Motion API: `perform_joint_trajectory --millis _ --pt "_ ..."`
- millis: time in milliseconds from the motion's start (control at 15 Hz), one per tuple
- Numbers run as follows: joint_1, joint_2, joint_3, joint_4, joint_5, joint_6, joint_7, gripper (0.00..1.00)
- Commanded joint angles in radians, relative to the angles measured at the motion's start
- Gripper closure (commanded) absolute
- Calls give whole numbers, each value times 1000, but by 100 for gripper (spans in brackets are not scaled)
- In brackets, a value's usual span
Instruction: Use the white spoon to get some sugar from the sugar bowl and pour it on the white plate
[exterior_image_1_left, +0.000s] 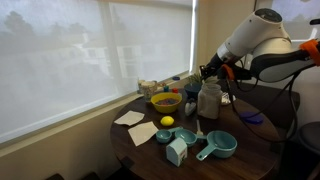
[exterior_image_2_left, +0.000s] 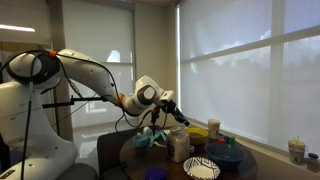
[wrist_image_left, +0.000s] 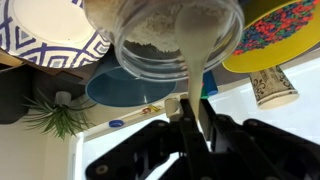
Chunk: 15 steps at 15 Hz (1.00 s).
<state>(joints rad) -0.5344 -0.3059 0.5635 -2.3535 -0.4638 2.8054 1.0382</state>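
Note:
My gripper (wrist_image_left: 190, 118) is shut on the handle of the white spoon (wrist_image_left: 196, 68). The spoon's bowl end dips into the sugar bowl (wrist_image_left: 150, 45), a clear glass jar holding pale sugar. In both exterior views the gripper (exterior_image_1_left: 212, 73) (exterior_image_2_left: 181, 117) hovers just over the jar (exterior_image_1_left: 208, 101) (exterior_image_2_left: 179, 146) near the middle of the round table. The white plate (wrist_image_left: 45, 35), which has a blue pattern, lies next to the jar. It also shows at the table's front edge in an exterior view (exterior_image_2_left: 202, 168).
A yellow bowl (exterior_image_1_left: 166, 101) (wrist_image_left: 285, 35) stands beside the jar. Teal measuring cups (exterior_image_1_left: 218, 147), a lemon (exterior_image_1_left: 167, 122), napkins (exterior_image_1_left: 128, 118) and a paper cup (wrist_image_left: 268, 85) share the round table (exterior_image_1_left: 250, 160). A blinded window is close behind.

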Motion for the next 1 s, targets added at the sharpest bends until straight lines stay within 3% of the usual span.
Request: perform_joint_trajectory --millis 0,667,733,933 --pt "12 28 -7 10 39 -31 1 97" --pt "21 26 -23 22 146 -103 -15 97" --pt "108 41 -109 28 94 -124 23 97" --pt "177 32 -174 24 85 -158 16 97"
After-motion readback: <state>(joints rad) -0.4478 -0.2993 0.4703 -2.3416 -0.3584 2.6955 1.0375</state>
